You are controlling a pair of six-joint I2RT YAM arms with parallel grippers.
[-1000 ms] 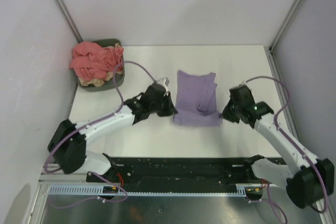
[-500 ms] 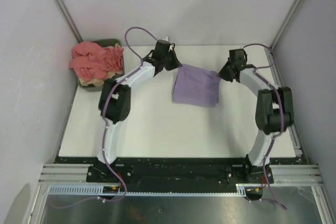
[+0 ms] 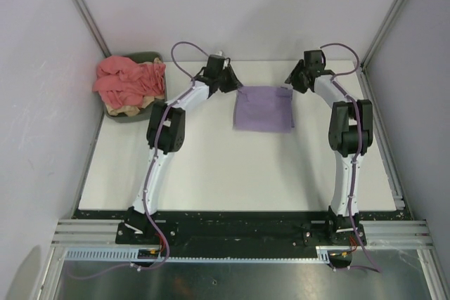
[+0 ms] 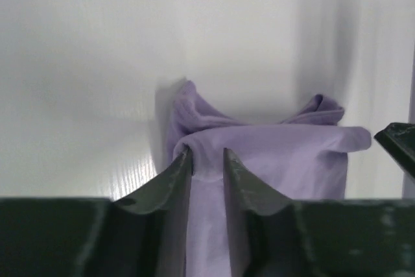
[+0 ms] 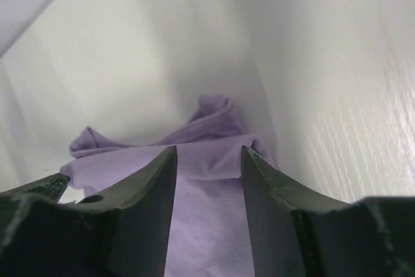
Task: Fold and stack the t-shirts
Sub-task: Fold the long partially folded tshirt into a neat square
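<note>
The lavender t-shirt (image 3: pixel 264 108) lies folded into a flat rectangle at the far middle of the table. My left gripper (image 3: pixel 236 88) is at its far left corner, slightly open over a bunched fold of the cloth (image 4: pixel 279 154), which lies loose between the narrow jaws (image 4: pixel 207 154). My right gripper (image 3: pixel 290 83) is at the far right corner. Its jaws (image 5: pixel 209 150) stand wider apart, open, with the lavender cloth (image 5: pixel 201 225) lying between and beneath them. Salmon-pink t-shirts (image 3: pixel 130 81) are heaped over a tan one (image 3: pixel 129 109) at the far left.
The pink and tan heap sits in a dark grey-green bin (image 3: pixel 156 112) in the far left corner. White walls enclose the table on the left, back and right; both arms reach out close to the back wall. A metal rail runs along the near edge.
Both grippers carried the shirt's near edge up and over to the far side, folding it in half. The shirt now lies flat and shorter, and both grippers' jaws have spread.
</note>
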